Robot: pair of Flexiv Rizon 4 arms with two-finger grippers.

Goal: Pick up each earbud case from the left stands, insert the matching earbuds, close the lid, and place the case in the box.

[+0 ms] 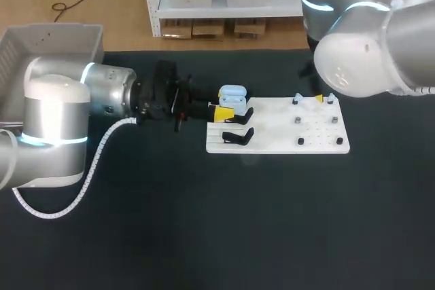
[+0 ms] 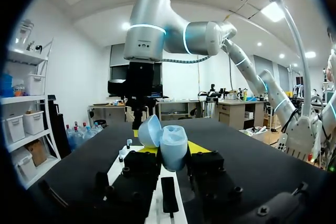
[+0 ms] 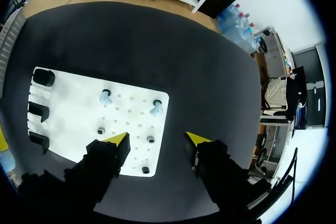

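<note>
Earbud case (image 2: pixel 173 149), smooth rounded pale-blue shell, clamped in left jaws.

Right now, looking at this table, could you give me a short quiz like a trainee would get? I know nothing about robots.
1. True or false: the lid of the light blue earbud case is closed.
2. What does the right gripper hold? A) an earbud B) the case C) nothing
3. Fill in: ___ earbuds sit on the white board.

Key:
1. False. The lid stands open.
2. C. The gripper is open above the board with nothing between its fingers.
3. Two.
</note>
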